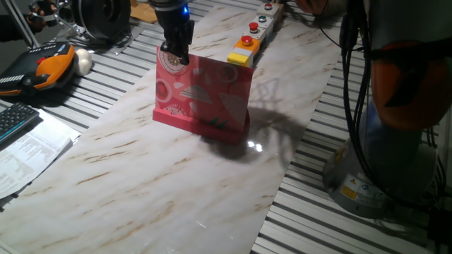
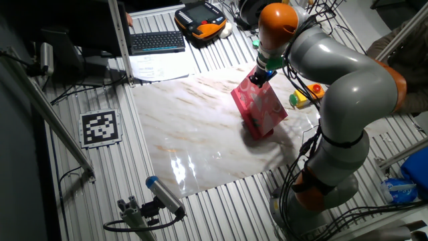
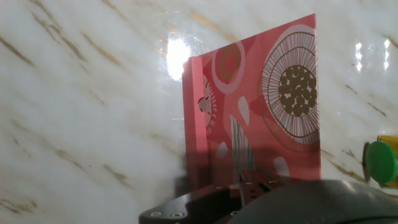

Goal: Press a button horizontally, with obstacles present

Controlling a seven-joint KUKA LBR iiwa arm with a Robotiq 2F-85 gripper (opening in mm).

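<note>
The pink printed board (image 1: pixel 205 95) stands upright on the marble sheet, with its base lip toward the near side. It also shows in the other fixed view (image 2: pixel 262 107) and fills the middle of the hand view (image 3: pixel 261 106). My gripper (image 1: pixel 174 59) hangs at the board's top left corner, at or just above its upper edge (image 2: pixel 258 78). No view shows the fingertips well enough to tell their state. The button's yellow housing (image 1: pixel 240 58) sits just behind the board's far right corner (image 2: pixel 300 100). A red round cap (image 1: pixel 246 41) shows right behind it. The board stands between my gripper and the housing.
A grey strip (image 1: pixel 263 25) with small red and green buttons runs away from the yellow box. A handheld pendant (image 1: pixel 42 67), a keyboard (image 1: pixel 14 120) and papers (image 1: pixel 28 152) lie to the left on the slatted table. The robot base (image 1: pixel 395 141) stands at the right. A green disc (image 3: pixel 380 162) shows at the right edge of the hand view.
</note>
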